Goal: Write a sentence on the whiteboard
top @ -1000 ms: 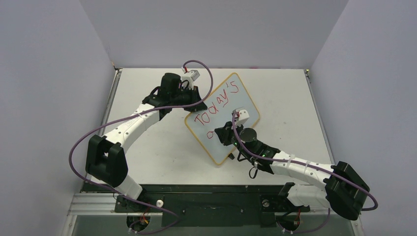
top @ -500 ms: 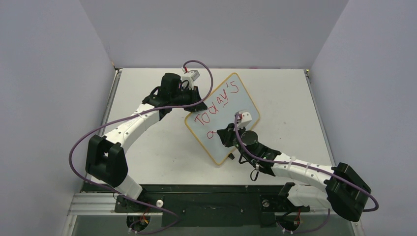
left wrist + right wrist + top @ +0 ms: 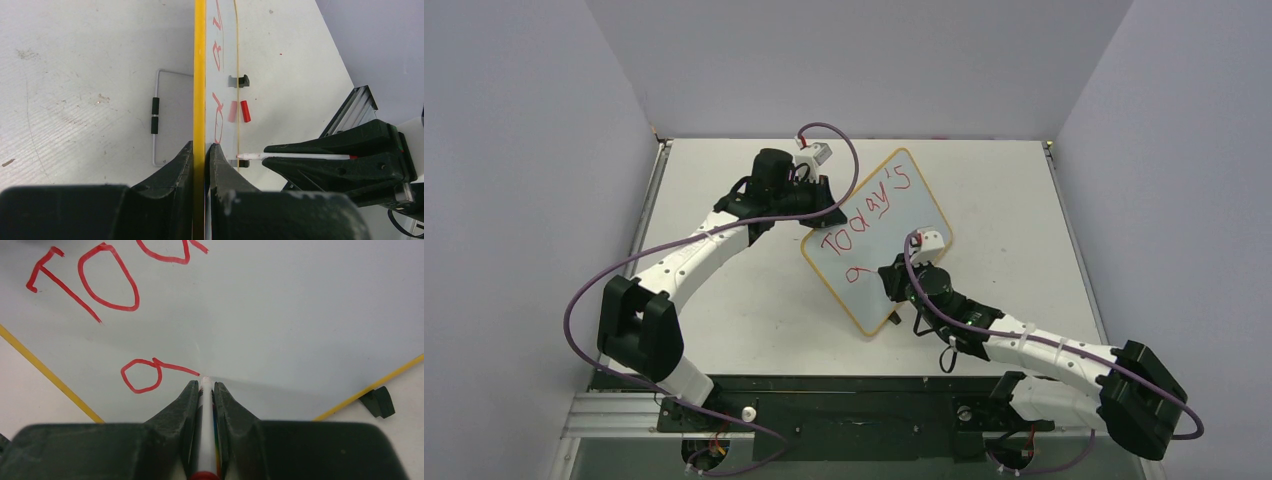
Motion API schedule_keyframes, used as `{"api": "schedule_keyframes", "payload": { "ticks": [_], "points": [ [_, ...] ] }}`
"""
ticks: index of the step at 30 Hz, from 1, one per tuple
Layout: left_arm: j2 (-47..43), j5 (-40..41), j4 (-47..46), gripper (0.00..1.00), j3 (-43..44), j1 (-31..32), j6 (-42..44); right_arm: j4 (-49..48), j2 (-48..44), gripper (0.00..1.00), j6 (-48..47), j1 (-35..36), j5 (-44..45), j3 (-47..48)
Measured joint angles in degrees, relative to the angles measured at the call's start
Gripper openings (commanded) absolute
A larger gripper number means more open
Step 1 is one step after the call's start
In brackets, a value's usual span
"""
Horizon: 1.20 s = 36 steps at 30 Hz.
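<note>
Left gripper (image 3: 817,218), we see from above, pinches the whiteboard's (image 3: 916,212) ten-o'clock edge, the right gripper (image 3: 890,277) low at its six o'clock under the sentence (image 3: 861,214) — our left wrist shows fingers (image 3: 180,165) tight on the frame (image 3: 200,75) — our right, fingers (image 3: 182,405) gripping the marker (image 3: 205,400), tip on the whiteboard.

whiteboard (image 3: 916,203) white, yellow-orange frame; sentence (image 3: 864,215) red; marker (image 3: 205,430) white, red end; clip (image 3: 378,401) black; table (image 3: 75,75) off-white.
</note>
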<state>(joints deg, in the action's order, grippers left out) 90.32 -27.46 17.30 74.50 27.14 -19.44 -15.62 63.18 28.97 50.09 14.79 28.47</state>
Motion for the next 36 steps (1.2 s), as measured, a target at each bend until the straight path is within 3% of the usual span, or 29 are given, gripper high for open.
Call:
{"api": "schedule_keyframes", "payload": {
  "ticks": [14,28,36],
  "points": [
    [-0.24,0.04,0.02,0.00,0.00,0.20,0.00,5.73,-10.82,0.00,-4.28,-0.55,6.12,2.08],
    [-0.24,0.04,0.00,0.00,0.00,0.20,0.00,6.91,-7.28,0.00,-5.81,-9.62,2.67,2.93],
    [-0.24,0.04,0.00,0.00,0.00,0.20,0.00,5.55,-3.76,0.00,-4.76,-11.43,-0.85,3.08]
  ]
}}
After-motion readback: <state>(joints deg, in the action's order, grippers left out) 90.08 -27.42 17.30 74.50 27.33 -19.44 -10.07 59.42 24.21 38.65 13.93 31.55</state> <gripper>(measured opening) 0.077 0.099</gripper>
